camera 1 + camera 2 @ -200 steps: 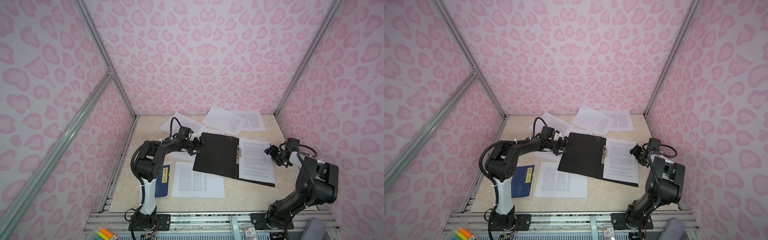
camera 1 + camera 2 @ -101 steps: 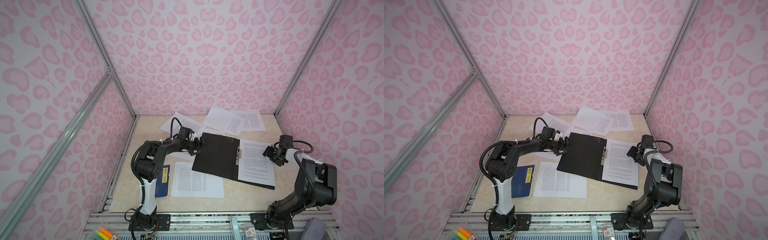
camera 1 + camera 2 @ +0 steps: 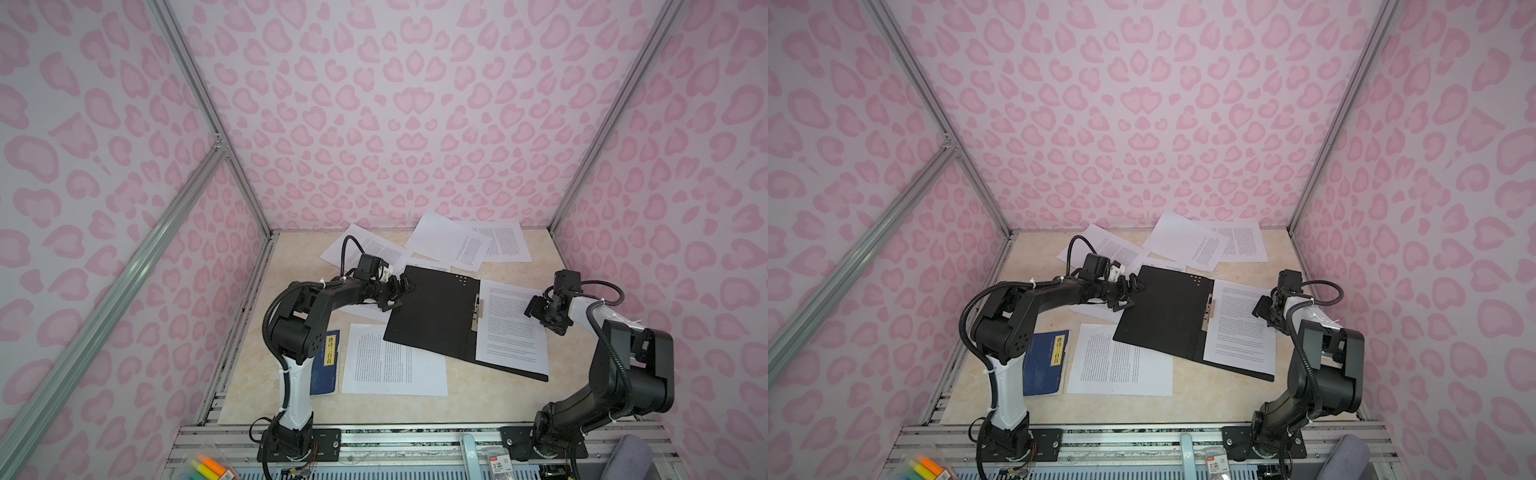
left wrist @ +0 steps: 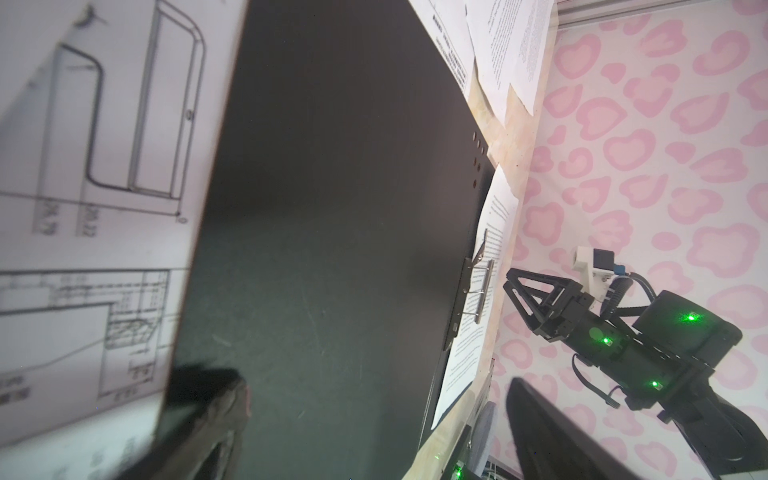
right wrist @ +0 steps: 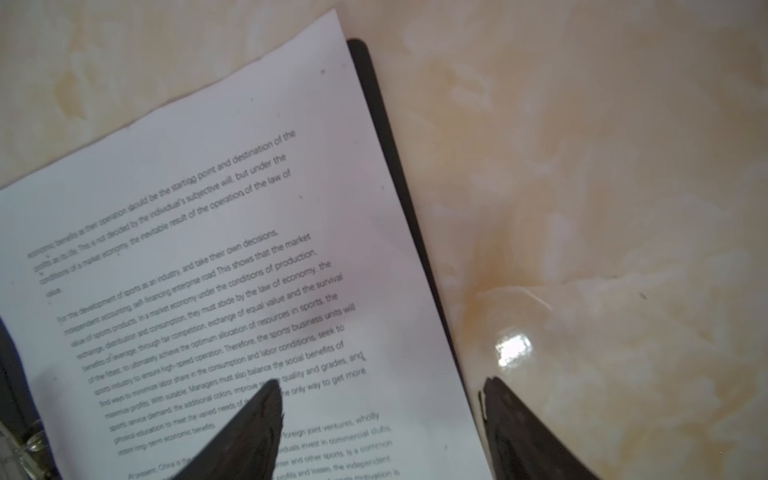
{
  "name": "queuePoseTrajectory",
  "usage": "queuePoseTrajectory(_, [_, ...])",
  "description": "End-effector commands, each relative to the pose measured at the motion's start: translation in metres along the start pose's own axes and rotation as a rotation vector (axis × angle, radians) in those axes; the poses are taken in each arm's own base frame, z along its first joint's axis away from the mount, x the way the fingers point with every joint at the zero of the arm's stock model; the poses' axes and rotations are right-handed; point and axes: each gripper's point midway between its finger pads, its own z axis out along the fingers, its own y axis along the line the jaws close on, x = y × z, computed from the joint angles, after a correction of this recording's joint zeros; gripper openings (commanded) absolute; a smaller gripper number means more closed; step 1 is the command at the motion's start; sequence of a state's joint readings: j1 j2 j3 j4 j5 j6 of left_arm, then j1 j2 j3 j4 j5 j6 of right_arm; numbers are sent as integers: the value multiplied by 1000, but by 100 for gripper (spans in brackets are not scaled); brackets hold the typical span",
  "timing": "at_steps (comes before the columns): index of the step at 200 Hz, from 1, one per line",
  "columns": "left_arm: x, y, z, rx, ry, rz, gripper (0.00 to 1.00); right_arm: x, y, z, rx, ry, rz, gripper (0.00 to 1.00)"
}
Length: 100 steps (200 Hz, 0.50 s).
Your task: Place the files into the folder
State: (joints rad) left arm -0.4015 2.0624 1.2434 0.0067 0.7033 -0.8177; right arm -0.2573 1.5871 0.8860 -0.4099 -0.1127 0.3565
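Nearest the robot's base, one loose printed sheet (image 3: pixel 394 359) lies flat on the marble-look table (image 3: pixel 478 399), beside a dark blue book (image 3: pixel 325 365). Behind it the folder (image 3: pixel 432 316) lies open, black inside up, with a filed sheet (image 3: pixel 513 328) on its right half. The right gripper (image 3: pixel 542 318) is spread wide, straddling that sheet's outer edge and gripping nothing. The left gripper (image 3: pixel 400 296) gapes at the folder's left edge, empty too. More files (image 3: pixel 453 245) are fanned out by the back wall. Paper's light, floppy and hugs a slick top, so I'd pinch a corner or an overlapping edge, never the middle
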Motion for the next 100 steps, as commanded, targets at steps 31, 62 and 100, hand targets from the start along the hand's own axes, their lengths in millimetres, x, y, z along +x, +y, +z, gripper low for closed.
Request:
queuePoseTrajectory(31, [19,48,3,-179,34,-123,98,17,7,9,-58,48,4,76])
queuePoseTrajectory(62, [21,50,5,-180,40,-127,98,26,8,15,-70,75,1,75])
queuePoseTrajectory(100, [21,51,6,-179,40,-131,98,34,12,13,-104,93,14,74])
